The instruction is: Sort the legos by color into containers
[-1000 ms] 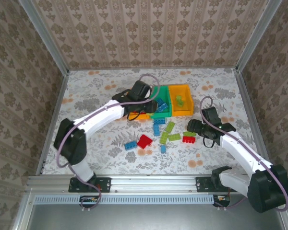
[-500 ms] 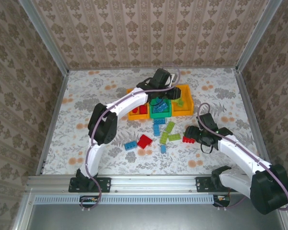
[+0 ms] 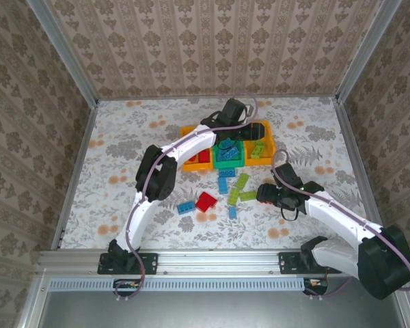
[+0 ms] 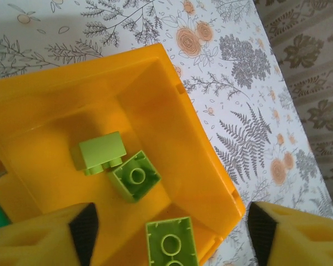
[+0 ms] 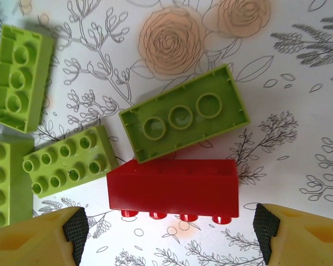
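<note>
Three joined containers sit mid-table: a left orange bin (image 3: 193, 162) with red legos, a green bin (image 3: 227, 162) with blue ones, and a right orange bin (image 3: 265, 159) with lime ones. My left gripper (image 3: 255, 131) hangs open over the right bin (image 4: 200, 144). Three lime bricks lie loose under it, one straight below the open left gripper (image 4: 172, 235). My right gripper (image 3: 265, 193) (image 5: 169, 230) is open low over the table. A red brick (image 5: 175, 188) lies on its side just ahead of its fingertips, untouched, against a lime brick (image 5: 183, 113).
Loose bricks lie in front of the bins: blue (image 3: 223, 182), blue (image 3: 186, 207), red (image 3: 206, 201), lime (image 3: 240, 181), lime (image 3: 248, 195) and a small blue one (image 3: 232, 212). More lime bricks (image 5: 69, 160) (image 5: 19, 77) sit left of the red one.
My left arm swung from the left bin to over the right orange bin and its jaws opened. My right gripper moved left and lower, over the red brick.
</note>
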Robot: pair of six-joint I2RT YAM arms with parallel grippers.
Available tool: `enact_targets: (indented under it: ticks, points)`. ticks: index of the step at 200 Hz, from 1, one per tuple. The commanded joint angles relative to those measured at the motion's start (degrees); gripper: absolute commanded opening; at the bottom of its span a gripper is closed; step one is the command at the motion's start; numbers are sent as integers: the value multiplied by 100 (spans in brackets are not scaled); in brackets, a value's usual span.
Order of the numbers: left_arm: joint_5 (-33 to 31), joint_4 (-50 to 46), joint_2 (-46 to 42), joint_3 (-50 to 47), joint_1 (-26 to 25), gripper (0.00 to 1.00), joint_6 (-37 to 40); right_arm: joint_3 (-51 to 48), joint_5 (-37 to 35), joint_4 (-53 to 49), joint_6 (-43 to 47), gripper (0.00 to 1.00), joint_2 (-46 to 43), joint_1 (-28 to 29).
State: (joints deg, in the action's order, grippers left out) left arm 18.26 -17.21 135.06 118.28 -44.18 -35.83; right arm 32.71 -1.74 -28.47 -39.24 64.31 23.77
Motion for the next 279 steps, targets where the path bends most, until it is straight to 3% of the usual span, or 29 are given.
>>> enact_targets:
  ticks: [1,48,141,228,279]
  points:
    - [114,42,-39,91,50,98,-107,227,-99,-89,43,82,197,68]
    - [-42,754,-1024,-1204,41,100,-92,315,-169,-124,162,82,359,128]
    - [-377,1146,-2584,-3187,363,100,-55,663,-350,-580,417,79,994,251]
    - [-376,1166,-3382,-4188,637,100,95,1041,-606,-798,702,76,1575,442]
    - [-509,1442,-4170,-5066,956,100,-142,1129,-675,-845,689,66,1798,502]
